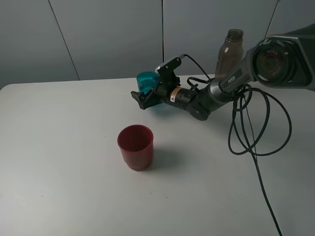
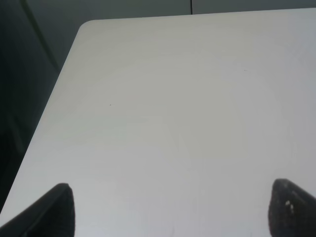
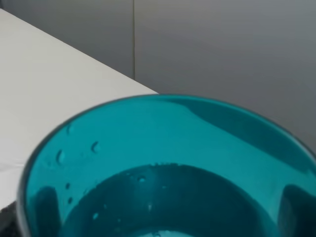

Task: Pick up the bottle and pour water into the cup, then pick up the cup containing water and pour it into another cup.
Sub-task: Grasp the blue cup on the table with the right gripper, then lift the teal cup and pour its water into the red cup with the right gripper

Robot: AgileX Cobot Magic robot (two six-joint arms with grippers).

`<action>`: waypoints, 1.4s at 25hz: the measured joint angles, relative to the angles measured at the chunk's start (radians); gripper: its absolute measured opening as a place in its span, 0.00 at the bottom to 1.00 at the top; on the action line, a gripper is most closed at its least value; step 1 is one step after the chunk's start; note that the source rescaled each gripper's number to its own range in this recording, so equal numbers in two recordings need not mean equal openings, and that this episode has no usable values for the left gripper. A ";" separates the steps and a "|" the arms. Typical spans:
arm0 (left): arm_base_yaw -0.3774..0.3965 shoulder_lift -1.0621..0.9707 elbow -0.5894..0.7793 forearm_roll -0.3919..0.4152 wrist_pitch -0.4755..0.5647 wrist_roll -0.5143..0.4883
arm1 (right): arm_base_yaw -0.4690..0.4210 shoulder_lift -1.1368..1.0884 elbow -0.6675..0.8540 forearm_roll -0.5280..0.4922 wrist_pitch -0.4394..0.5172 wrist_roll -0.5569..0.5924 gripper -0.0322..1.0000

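The teal cup (image 1: 145, 79) stands at the back middle of the table, and in the right wrist view the cup (image 3: 163, 148) fills the frame with water in its lower part and droplets on its wall. My right gripper (image 1: 142, 97) reaches across from the right and is open, one finger on each side of the cup; the dark fingers (image 3: 47, 205) show through its walls. The grey-brown bottle (image 1: 229, 51) stands upright behind the right arm. The red cup (image 1: 136, 146) stands alone nearer the front. My left gripper (image 2: 170, 212) is open over bare table.
The white table (image 1: 59, 162) runs to a rounded corner (image 2: 86, 27) at the far left. A black cable (image 1: 256, 130) loops over the table on the right. A grey wall stands behind.
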 joint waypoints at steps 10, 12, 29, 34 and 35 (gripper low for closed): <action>0.000 0.000 0.000 0.000 0.000 0.000 | 0.000 0.000 0.000 -0.025 -0.008 0.000 0.99; 0.000 0.000 0.000 0.000 0.000 0.000 | 0.000 0.000 0.000 -0.028 -0.010 0.000 0.99; 0.000 0.000 0.000 0.000 0.000 0.000 | 0.000 0.000 -0.004 -0.015 -0.008 0.002 0.33; 0.000 0.000 0.000 0.000 0.000 0.000 | 0.000 0.000 -0.004 -0.011 -0.008 0.006 0.08; 0.000 0.000 0.000 0.000 0.000 0.000 | 0.000 0.000 -0.004 -0.009 -0.008 0.010 0.08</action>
